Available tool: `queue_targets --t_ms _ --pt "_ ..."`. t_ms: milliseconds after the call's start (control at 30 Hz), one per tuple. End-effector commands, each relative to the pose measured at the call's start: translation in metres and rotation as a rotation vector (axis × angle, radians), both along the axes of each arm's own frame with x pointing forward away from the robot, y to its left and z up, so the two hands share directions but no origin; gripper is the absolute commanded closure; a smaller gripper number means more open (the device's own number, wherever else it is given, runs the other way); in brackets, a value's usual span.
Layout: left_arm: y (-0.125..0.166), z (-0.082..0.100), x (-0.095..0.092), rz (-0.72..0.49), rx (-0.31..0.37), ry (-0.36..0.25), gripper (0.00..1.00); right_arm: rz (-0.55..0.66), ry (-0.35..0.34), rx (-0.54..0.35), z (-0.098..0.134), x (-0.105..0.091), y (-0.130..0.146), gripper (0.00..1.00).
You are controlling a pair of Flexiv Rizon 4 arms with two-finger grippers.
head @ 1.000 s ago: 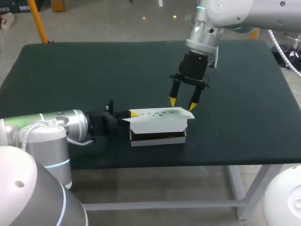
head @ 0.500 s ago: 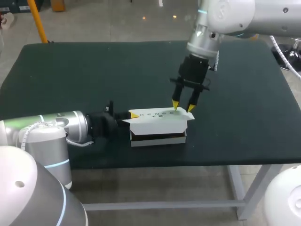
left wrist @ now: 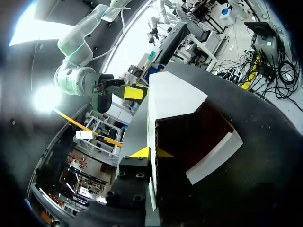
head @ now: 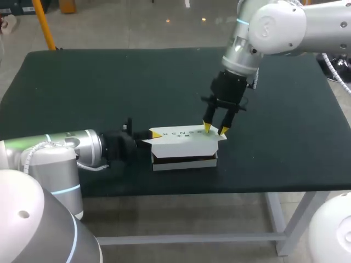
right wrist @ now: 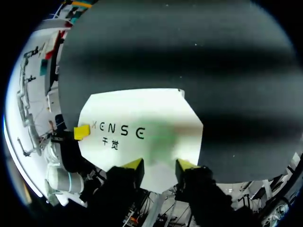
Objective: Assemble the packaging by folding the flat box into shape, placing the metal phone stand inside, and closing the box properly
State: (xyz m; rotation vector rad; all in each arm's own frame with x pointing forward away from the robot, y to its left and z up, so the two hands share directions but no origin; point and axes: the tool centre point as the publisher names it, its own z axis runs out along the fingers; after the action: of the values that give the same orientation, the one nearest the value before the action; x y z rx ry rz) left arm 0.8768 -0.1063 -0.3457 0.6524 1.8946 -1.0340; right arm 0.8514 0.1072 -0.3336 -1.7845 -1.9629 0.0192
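White box [head: 184, 143] is lying on the dark table [head: 82, 87], stretching straight out ahead of the left gripper [left wrist: 152, 152]. That claw is clenching the box by its lid [right wrist: 142, 123], one yellow tip lying on top of the panel's near edge and the other tucked beneath it. The lid's front flap is hanging partly open beside these fingers, showing the brown interior [left wrist: 189, 137]. At the box's far end the right gripper [head: 215, 129] is pointing down, its fingers standing slightly apart and gripping nothing. Both of its tips appear to be touching the lid directly under it.
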Motion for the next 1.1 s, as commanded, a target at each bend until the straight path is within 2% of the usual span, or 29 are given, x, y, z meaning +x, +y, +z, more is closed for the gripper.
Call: queue_targets --t_ms 33,900,1100 --pt "-0.001 -0.004 -0.001 0.003 -0.005 -0.005 1.0 -0.001 -0.006 -0.004 0.001 -0.003 -0.001 0.53" --pt "0.002 -0.01 -0.003 0.007 -0.014 -0.051 1.0 0.01 -0.021 -0.015 -0.01 -0.006 -0.003 0.56" --pt "0.003 -0.01 -0.003 0.011 -0.019 -0.053 0.78 0.007 -0.02 -0.019 -0.01 -0.006 -0.003 0.56"
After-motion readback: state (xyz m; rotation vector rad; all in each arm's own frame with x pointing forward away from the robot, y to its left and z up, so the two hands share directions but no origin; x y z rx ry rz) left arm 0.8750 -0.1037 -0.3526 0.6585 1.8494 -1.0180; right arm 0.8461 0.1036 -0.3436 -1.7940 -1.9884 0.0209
